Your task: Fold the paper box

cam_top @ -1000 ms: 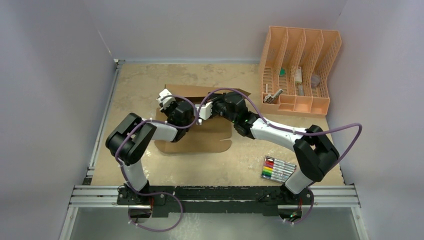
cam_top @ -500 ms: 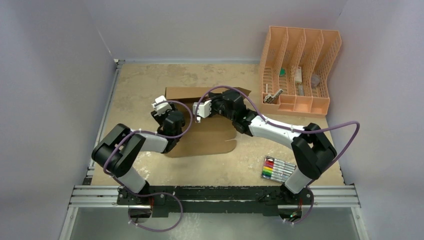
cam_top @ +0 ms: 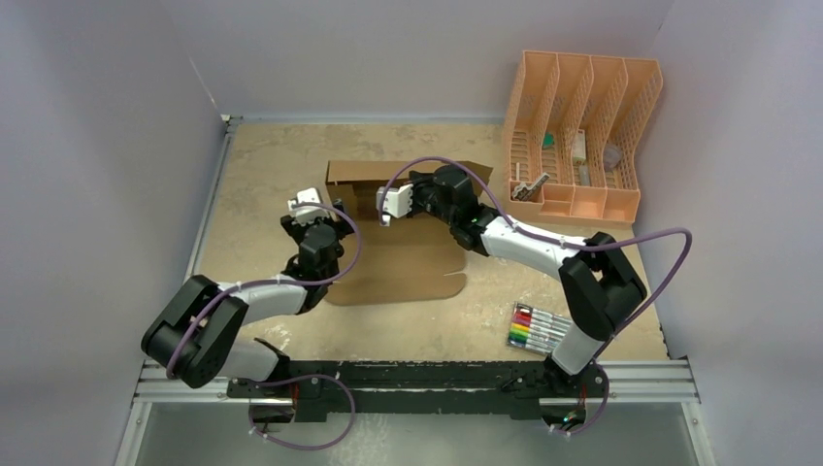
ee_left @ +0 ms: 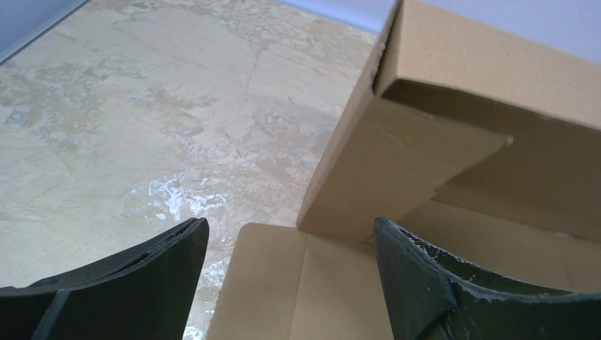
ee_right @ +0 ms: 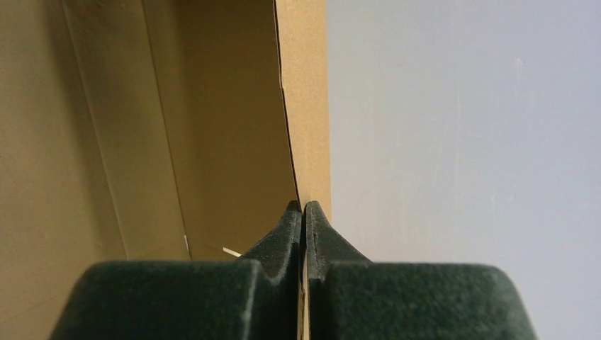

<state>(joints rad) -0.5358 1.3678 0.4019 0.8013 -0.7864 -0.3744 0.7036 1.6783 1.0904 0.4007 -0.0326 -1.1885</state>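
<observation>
Shows the paper box [cam_top: 398, 267] at mid-table, base panel flat on the table [cam_top: 262, 165], rear wall raised along the far side. Pinches the top edge of that rear wall with the right gripper [ee_right: 303, 207], pads pressed together on the cardboard. Holds the left gripper [ee_left: 289, 227] spread wide and empty, just beside the box's left corner, facing a short corner flap turned inward off the rear wall. Appears to be the step of raising the left side wall.

To do it well:
- Keep the right pinch firm, holding the rear wall upright.
- Slide one left finger under the flat side panel at its free edge, not close to its crease.
- Lift about the crease up to the inward flap.
- Avoid shoving the base sideways across the table.

Reveals no print, logo or label on the cardboard. Leaves any writing on the markers [cam_top: 539, 328] and in the peach organizer [cam_top: 582, 116] too small to read.
</observation>
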